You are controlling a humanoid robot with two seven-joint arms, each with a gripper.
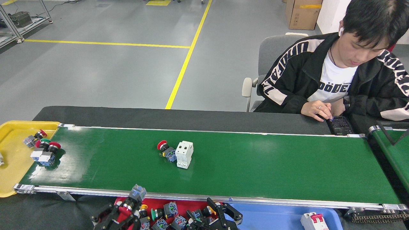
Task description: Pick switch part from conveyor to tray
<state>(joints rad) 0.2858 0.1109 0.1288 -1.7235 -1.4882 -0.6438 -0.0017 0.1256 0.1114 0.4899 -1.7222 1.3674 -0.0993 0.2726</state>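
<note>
Holding: left gripper (pixel 123 209) — low at the frame's bottom edge over the red tray (pixel 182 203), fingers clamped on a red-capped switch part (pixel 133 198) whose blue-grey block sticks up just past the near rail.
Right gripper: right gripper (pixel 220 217) sits beside it over the same tray's right end, black fingers (pixel 231 212) spread apart; a dark switch (pixel 204 211) with a green-and-yellow end lies between them, and I cannot tell whether it is gripped.
Tray contents: several switch parts (pixel 166 212) with yellow, green and blue pieces piled in the red tray.
Blue tray: blue tray (pixel 274 217) to the right, a white breaker with red lever (pixel 312 221) in it.
Conveyor: conveyor (pixel 255 166) — a red-button switch (pixel 166 150) touching a white breaker block (pixel 183 154) mid-belt; a green-capped and a red-capped switch (pixel 46 151) at the left end.
Yellow tray: yellow tray (pixel 12 172) off the belt's left end, two red-button parts (pixel 33 138) inside.
Beyond: a person (pixel 338 73) seated across, a hand (pixel 316 110) on a dark keypad (pixel 340 124).
</note>
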